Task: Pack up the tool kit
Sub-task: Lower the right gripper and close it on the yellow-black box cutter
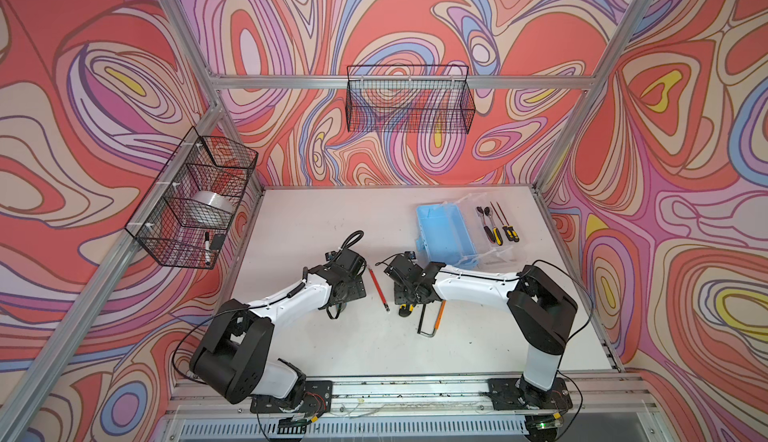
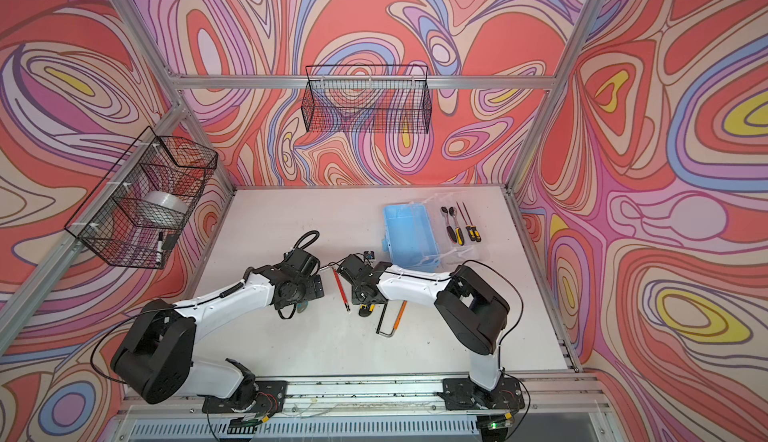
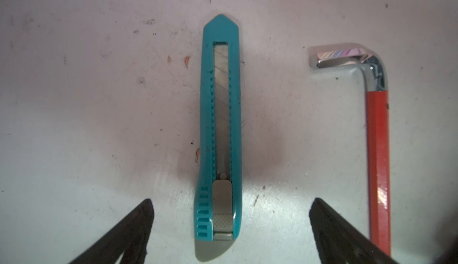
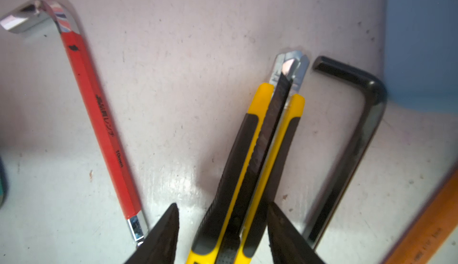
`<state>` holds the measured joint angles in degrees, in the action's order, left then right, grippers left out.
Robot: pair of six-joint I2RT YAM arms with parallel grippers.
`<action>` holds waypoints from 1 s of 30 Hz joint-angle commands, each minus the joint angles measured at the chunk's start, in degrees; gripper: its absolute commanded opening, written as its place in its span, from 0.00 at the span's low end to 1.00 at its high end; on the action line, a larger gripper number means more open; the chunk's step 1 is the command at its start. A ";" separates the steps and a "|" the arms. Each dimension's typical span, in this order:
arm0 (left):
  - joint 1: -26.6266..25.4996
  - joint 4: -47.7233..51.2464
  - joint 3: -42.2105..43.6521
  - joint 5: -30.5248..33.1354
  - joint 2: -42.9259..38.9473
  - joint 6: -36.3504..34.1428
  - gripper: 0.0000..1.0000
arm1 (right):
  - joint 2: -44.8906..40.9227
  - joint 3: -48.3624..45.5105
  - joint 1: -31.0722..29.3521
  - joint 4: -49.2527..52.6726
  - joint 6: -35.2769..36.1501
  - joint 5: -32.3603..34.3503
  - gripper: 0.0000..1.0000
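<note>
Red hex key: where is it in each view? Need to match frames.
Top views: the red hex key is in both, mid-table, left of the yellow cutter.
Left wrist: alongside the teal cutter, apart from it.
Right wrist: angled, apart from the yellow cutter.
Shared landmark: the white table it lies on, seen in all four.
</note>
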<state>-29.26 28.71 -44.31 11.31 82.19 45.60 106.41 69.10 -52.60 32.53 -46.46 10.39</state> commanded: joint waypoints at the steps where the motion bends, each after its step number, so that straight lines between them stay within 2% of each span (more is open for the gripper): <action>1: 0.24 -0.45 0.46 -0.68 0.51 -0.25 0.98 | 0.14 0.73 -0.44 -0.54 1.14 -0.56 0.58; 13: 0.25 -0.76 0.98 -0.60 0.34 -0.24 0.97 | -2.86 0.31 -0.72 3.37 0.03 2.74 0.59; 30: 0.22 -0.75 0.81 -0.31 0.51 -0.69 0.97 | 2.52 0.40 -0.66 1.66 -1.07 0.11 0.61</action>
<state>-29.26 27.83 -44.10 10.50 82.24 45.15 107.74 69.12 -52.97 34.41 -47.00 10.63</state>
